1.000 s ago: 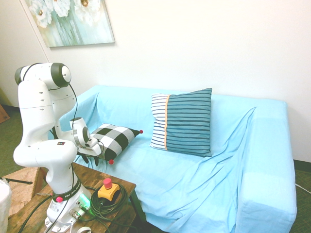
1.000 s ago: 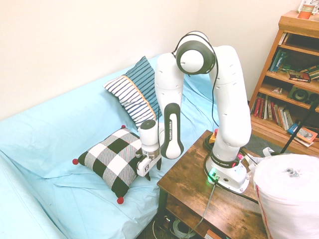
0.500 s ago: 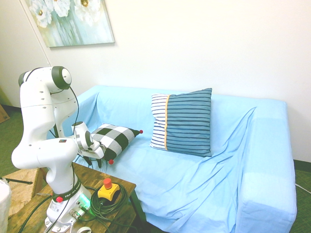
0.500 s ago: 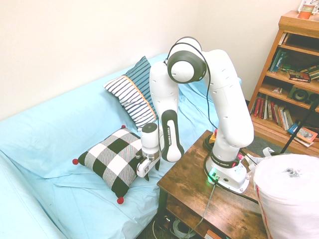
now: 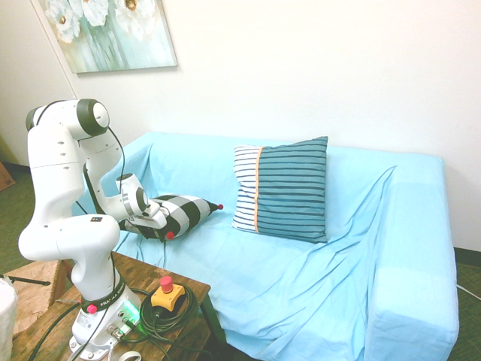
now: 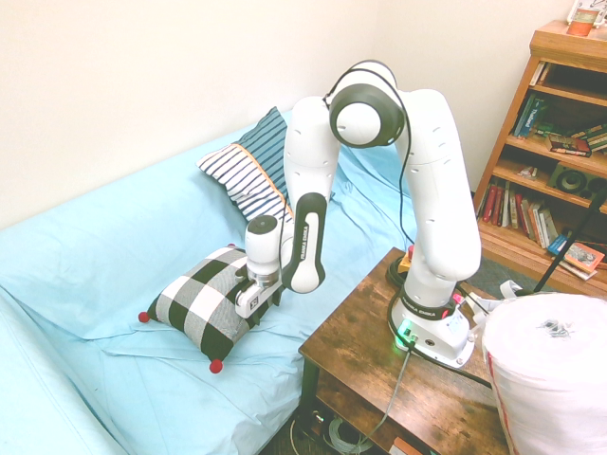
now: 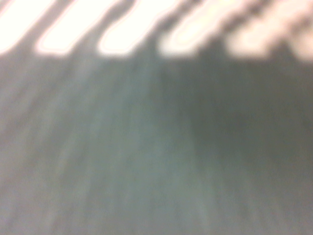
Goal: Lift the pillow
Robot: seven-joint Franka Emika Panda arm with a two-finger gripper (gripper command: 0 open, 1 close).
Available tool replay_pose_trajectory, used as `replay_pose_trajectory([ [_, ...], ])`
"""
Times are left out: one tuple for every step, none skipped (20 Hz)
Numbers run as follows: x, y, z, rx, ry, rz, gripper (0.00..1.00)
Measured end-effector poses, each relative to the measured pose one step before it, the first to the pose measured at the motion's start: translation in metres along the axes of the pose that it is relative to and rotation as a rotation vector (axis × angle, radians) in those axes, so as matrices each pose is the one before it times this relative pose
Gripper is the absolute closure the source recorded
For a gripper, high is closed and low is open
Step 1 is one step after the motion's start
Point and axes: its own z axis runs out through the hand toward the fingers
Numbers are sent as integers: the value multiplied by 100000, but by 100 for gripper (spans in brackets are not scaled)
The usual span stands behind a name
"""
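**Checked pillow pinched at its near edge**

First exterior view: the gripper (image 5: 152, 219) sits at the near edge of the pillow (image 5: 180, 212), which is on the sofa (image 5: 316, 263) beside the armrest. The fingers look pinched onto the fabric, but the wrist housing covers most of them. The striped pillow (image 5: 284, 188) leans on the backrest, well apart.

Second exterior view: the pillow (image 6: 204, 301) tilts, arm-side edge raised, far corner on the seat. The gripper (image 6: 254, 305) is clamped on that edge; fingertips are buried in cloth.

Wrist view: a blur of grey fabric with white bars.
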Motion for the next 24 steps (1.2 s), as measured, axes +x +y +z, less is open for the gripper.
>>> replay_pose_trajectory([
  [937,-1019,-1123,911,714,497,0],
  [1017,-1201,-1231,994,624,289,0],
  [1060,-1192,-1088,1409,802,232,0],
  [1112,-1264,-999,805,538,250,0],
  [1207,-1435,-1034,940,426,331,0],
  [1146,-1433,-958,991,255,-172,0],
  [1160,-1505,-954,1139,578,-256,0],
  [1184,-1525,-867,933,634,46,0],
  [1376,-1436,-754,938,769,119,0],
  [1445,-1313,-556,1141,927,523,0],
  [1497,-1145,-394,1076,407,767,0],
  [1564,-1125,-294,1499,412,531,0],
  [1550,-1027,-190,1406,506,625,0],
  [1431,-989,-127,1066,192,653,0],
  [1222,-995,-105,534,-201,697,0],
  [1007,-1021,-146,630,-233,461,0],
  [792,-1109,-133,1258,70,196,0],
  [642,-1041,-85,604,-26,60,0],
  [596,-1012,-133,284,365,115,0],
  [558,-923,-180,236,283,199,0],
  [419,-764,-184,318,-11,341,0],
  [261,-490,-210,123,-108,241,0],
  [92,2,-4,-154,-3,112,0],
  [78,455,138,-1095,-191,240,0],
])
